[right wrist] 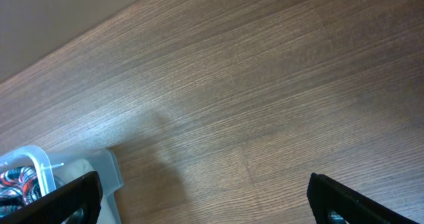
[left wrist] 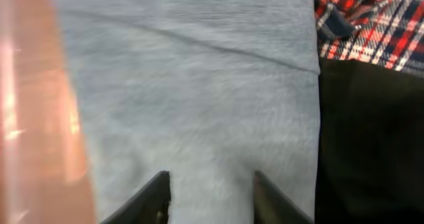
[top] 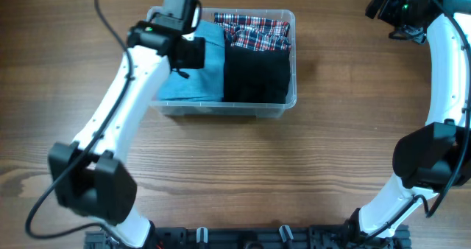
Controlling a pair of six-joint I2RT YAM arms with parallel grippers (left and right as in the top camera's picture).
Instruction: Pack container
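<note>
The clear plastic container (top: 291, 57) stands at the back middle of the table. It holds a folded light blue garment (top: 200, 68) on the left, a black garment (top: 256, 74) on the right and a red plaid garment (top: 254, 29) at the back right. My left gripper (left wrist: 212, 197) is open, its fingers just above the blue garment (left wrist: 199, 98), with nothing between them. The black garment (left wrist: 371, 138) and plaid garment (left wrist: 371, 25) show at the right of the left wrist view. My right gripper (right wrist: 202, 197) is open and empty over bare table at the far right.
The container's corner (right wrist: 40, 168) shows at the lower left of the right wrist view. The wooden table (top: 294, 175) spreads in front of the container. The arm bases stand at the front edge.
</note>
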